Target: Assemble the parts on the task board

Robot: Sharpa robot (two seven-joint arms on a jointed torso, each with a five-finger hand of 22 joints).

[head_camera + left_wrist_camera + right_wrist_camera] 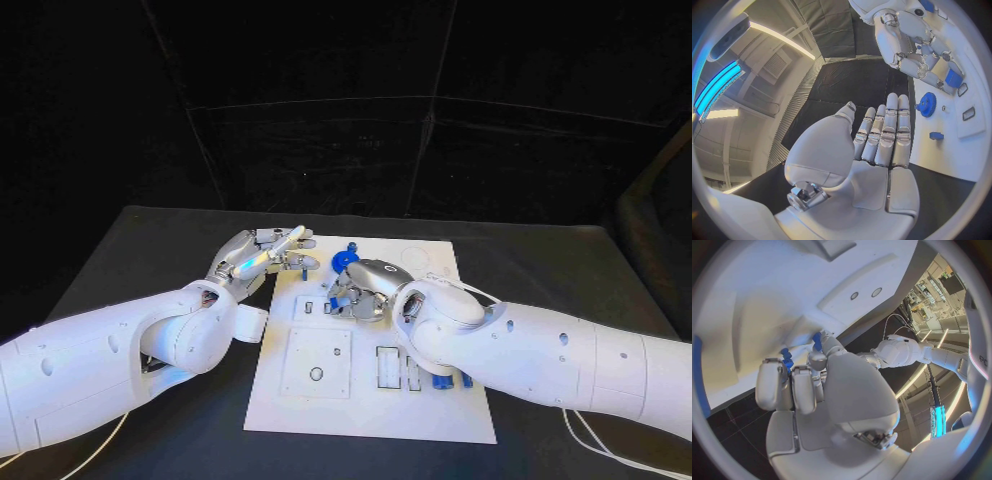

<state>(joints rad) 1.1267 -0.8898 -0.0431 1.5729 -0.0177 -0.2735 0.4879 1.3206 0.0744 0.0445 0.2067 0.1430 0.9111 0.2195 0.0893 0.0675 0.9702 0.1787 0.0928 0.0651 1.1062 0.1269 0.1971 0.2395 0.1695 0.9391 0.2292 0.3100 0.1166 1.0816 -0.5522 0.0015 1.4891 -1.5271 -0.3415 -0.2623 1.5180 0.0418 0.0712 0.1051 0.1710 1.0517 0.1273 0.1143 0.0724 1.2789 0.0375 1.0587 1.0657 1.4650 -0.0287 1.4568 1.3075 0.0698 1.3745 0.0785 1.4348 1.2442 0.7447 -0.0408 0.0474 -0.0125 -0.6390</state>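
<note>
The white task board (368,410) lies in the middle of the table. My right hand (368,287) hovers low over its far part with fingers curled, pinching a small blue part (786,358) at its fingertips; the left wrist view shows that blue part (953,78) too. A blue gear (345,261) stands on the board just beyond the right hand, also seen as the gear (927,104) from the left wrist. My left hand (267,255) is at the board's far left edge, fingers straight and apart, holding nothing. A small blue piece (936,135) sits on the board near it.
Several blue parts (437,380) lie beside empty slots near the board's front right. A rectangular plate with a hole (317,365) sits in the board's front left. Black table (144,240) surrounds the board.
</note>
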